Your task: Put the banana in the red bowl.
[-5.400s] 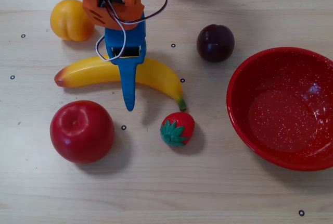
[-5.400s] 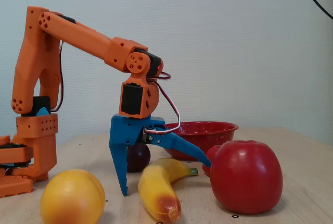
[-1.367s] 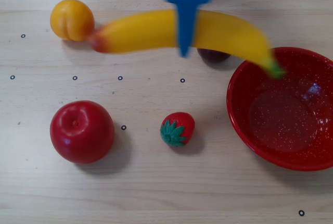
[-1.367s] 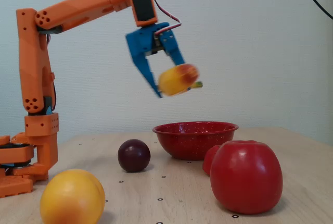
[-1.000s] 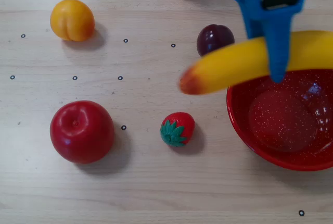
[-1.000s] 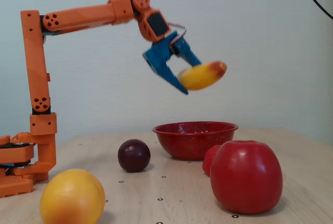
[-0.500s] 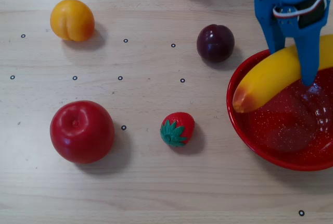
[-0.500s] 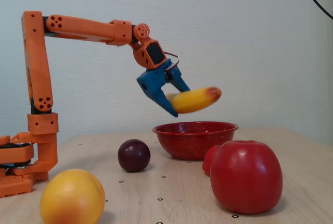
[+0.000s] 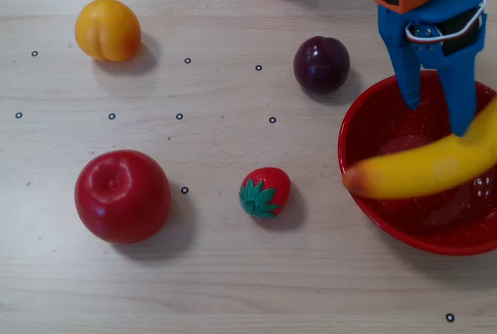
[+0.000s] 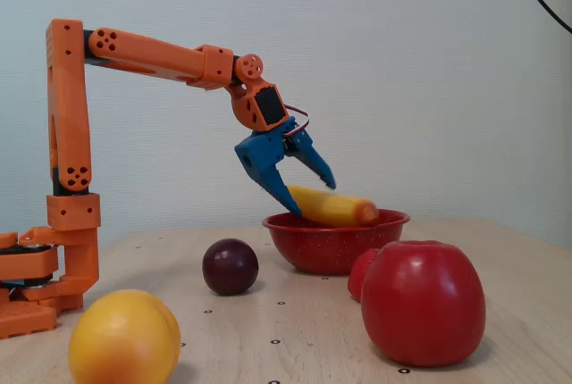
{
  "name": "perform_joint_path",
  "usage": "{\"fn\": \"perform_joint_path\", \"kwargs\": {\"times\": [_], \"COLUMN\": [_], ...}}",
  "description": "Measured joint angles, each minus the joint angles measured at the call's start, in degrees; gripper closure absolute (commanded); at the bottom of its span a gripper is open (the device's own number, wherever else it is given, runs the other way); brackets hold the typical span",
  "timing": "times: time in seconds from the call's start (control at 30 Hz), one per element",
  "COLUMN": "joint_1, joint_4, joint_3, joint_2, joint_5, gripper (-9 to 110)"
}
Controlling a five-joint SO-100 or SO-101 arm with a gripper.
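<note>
The yellow banana lies across the red bowl at the right edge of the overhead view, its reddish tip poking over the bowl's left rim. In the fixed view the banana rests on the rim of the bowl. My blue gripper hangs over the bowl with its jaws spread wide. In the fixed view the gripper has its lower finger at the banana's stem end and its upper finger just above the banana. The banana's stem end is hidden behind the fingers.
A peach, a dark plum, a red apple and a strawberry lie on the wooden table left of the bowl. The orange arm base stands at the left of the fixed view.
</note>
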Motion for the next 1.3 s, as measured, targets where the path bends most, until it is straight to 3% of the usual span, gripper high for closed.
{"fn": "perform_joint_path", "kwargs": {"times": [0.2, 0.57, 0.97, 1.3], "joint_1": [-0.9, -12.3, -21.7, -27.3], "joint_4": [0.1, 3.5, -2.8, -14.9], "joint_3": [0.0, 1.6, 36.7, 67.0], "joint_2": [1.5, 16.0, 48.1, 70.6], "joint_5": [-0.7, -1.7, -0.5, 0.8], "gripper": [101, 101, 101, 101]}}
